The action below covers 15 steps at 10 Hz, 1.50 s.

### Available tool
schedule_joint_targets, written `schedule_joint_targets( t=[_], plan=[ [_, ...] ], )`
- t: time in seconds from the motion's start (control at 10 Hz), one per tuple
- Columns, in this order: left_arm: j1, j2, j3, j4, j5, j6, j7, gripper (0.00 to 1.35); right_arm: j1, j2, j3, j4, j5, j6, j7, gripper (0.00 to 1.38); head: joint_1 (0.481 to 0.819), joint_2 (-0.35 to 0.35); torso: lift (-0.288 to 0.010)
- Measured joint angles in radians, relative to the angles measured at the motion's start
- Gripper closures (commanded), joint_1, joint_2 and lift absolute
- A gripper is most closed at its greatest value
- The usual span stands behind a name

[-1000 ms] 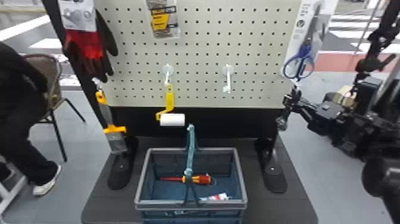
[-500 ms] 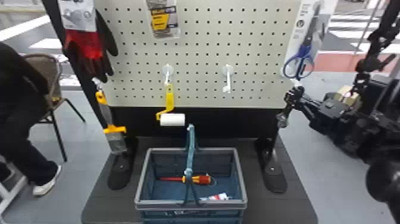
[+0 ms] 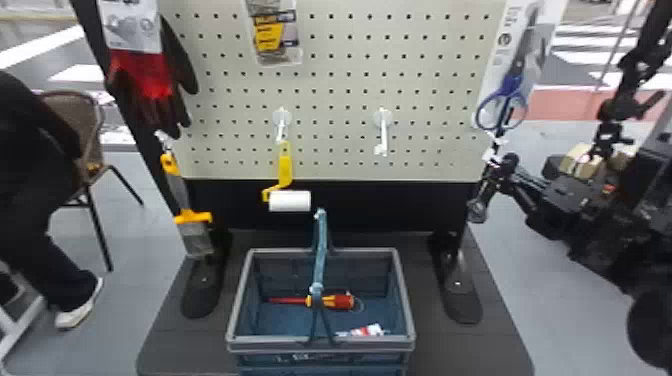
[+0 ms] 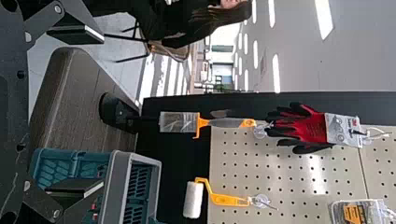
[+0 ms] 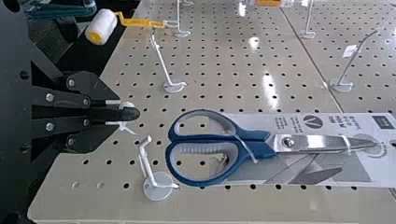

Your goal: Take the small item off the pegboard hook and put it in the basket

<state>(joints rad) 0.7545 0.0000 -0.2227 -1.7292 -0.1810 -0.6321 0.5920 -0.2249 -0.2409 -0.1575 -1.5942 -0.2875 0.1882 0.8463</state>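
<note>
At the lower right edge of the pegboard [image 3: 332, 157], the right gripper [image 3: 492, 162] is clamped on the small item [image 3: 478, 210], which hangs below it, outside the basket [image 3: 280, 344]. The left gripper [image 4: 103, 112] is released, fingers spread. Inside the basket lies a screwdriver [image 3: 341, 301].

Shop-like indoor hardware display, pale pegboard [image 3: 340, 85] with white hooks [image 3: 383, 131], red-and-black gloves [image 3: 142, 75] on a printed card, carded scissors [image 5: 266, 150], yellow-handled paint roller [image 3: 289, 201], shopping-style basket [image 3: 320, 345] below
</note>
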Motion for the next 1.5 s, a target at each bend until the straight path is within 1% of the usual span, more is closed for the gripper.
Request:
schedule_joint_targets(
  t=[0.1, 0.3, 0.4, 0.7, 0.8, 1.0, 1.3, 1.5],
  plan=[
    [0.0, 0.0, -0.001, 0.0, 0.0, 0.001, 0.0, 0.21, 0.043, 0.001, 0.0, -0.049, -0.025, 0.0, -0.038, 1.2, 0.549, 0.0, -0.1],
    [0.0, 0.0, -0.001, 0.0, 0.001, 0.002, 0.0, 0.21, 0.128, 0.019, 0.0, -0.13, -0.072, -0.001, -0.103, 1.2, 0.549, 0.0, -0.1],
    [0.0, 0.0, -0.001, 0.0, 0.002, 0.003, 0.0, 0.21, 0.166, 0.031, -0.001, -0.156, -0.094, -0.002, -0.132, 1.2, 0.549, 0.0, -0.1],
    [0.0, 0.0, -0.002, 0.0, 0.003, 0.004, 0.0, 0.21, 0.243, 0.075, 0.001, -0.2, -0.135, -0.012, -0.168, 1.2, 0.549, 0.0, -0.1],
    [-0.001, 0.0, -0.003, 0.0, 0.003, 0.006, 0.0, 0.21, 0.254, 0.09, 0.001, -0.203, -0.141, -0.009, -0.172, 1.2, 0.549, 0.0, -0.1],
    [-0.003, 0.0, -0.004, 0.0, 0.003, 0.008, 0.0, 0.21, 0.263, 0.112, 0.004, -0.194, -0.159, -0.004, -0.179, 1.2, 0.549, 0.0, -0.1],
    [-0.006, 0.0, -0.007, 0.0, 0.003, 0.008, 0.0, 0.21, 0.294, 0.152, 0.008, -0.193, -0.199, -0.004, -0.232, 1.2, 0.549, 0.0, -0.1],
    [-0.007, 0.001, -0.01, 0.0, 0.004, 0.011, 0.0, 0.21, 0.289, 0.159, 0.038, -0.138, -0.235, -0.015, -0.242, 1.2, 0.549, 0.0, -0.1]
  ],
)
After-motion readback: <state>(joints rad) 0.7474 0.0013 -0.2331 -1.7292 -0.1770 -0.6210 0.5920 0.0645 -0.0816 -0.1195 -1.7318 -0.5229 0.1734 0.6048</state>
